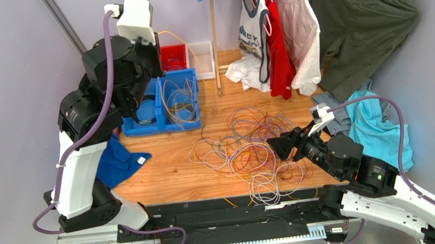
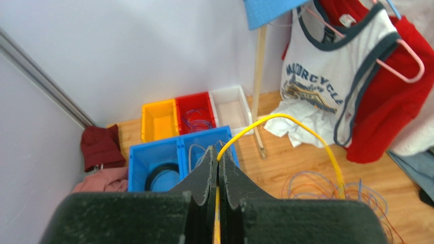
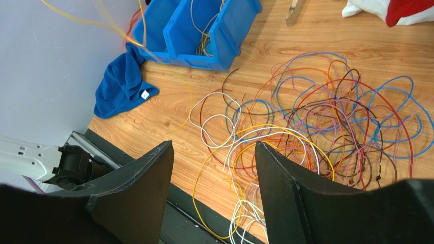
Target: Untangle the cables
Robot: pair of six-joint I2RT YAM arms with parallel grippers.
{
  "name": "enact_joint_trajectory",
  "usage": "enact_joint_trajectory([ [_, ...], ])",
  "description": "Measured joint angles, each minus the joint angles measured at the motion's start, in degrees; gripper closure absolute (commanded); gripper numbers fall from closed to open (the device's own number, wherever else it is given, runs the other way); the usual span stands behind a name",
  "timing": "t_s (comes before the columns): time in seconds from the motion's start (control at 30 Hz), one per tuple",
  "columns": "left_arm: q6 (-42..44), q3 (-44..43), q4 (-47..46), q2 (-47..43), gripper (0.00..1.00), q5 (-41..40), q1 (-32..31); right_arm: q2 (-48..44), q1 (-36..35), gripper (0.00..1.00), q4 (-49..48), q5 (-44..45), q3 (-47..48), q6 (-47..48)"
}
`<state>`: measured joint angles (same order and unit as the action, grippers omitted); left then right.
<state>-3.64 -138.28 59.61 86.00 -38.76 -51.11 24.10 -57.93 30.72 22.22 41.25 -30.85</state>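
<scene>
The cables point(image 1: 248, 149) lie as a loose tangle of orange, white, purple, red, blue and brown strands on the wooden tabletop, also seen in the right wrist view point(image 3: 316, 127). My left gripper point(image 2: 218, 155) is raised high above the blue bins and shut on a yellow cable point(image 2: 285, 118). That cable arcs out of the jaws and down to the tangle point(image 2: 331, 185). In the top view the left gripper point(image 1: 156, 36) is mostly hidden under its wrist housing. My right gripper point(image 1: 276, 146) hovers over the tangle's right side, open point(image 3: 213, 145), with nothing between its fingers.
Two joined blue bins point(image 1: 165, 103) hold coiled cables and a dark ring. Behind them stand a red bin point(image 1: 172, 56), a white bin point(image 1: 203, 58) and a yellow bin point(image 2: 159, 119). A blue cloth point(image 1: 119, 162) lies front left. Hanging clothes point(image 1: 278, 34) and a wooden pole point(image 1: 214, 41) fill the back.
</scene>
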Motion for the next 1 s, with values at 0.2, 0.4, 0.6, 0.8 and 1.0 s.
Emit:
enact_joint_trajectory([
  [0.2,7.98,4.15,-11.45,-1.66,1.0,-5.95,0.04,2.1,0.0,0.38,-1.03,-2.14,-0.5,-0.39],
  [0.4,17.62,4.37,-23.08,0.31,1.0,-9.79,1.22,2.12,0.0,0.38,-1.27,-3.34,-2.58,-0.7],
  [0.6,21.64,3.98,-30.45,4.33,1.0,-9.25,7.34,1.64,0.0,0.38,-1.9,-3.37,-3.72,-0.61],
  [0.8,21.79,6.62,-36.11,7.78,1.0,-6.21,15.21,3.08,0.0,0.39,-3.23,-4.0,-3.72,-0.33],
  [1.0,19.65,5.57,-38.84,14.03,1.0,-2.43,21.16,5.99,0.0,0.39,-5.27,-4.87,-3.96,0.28],
])
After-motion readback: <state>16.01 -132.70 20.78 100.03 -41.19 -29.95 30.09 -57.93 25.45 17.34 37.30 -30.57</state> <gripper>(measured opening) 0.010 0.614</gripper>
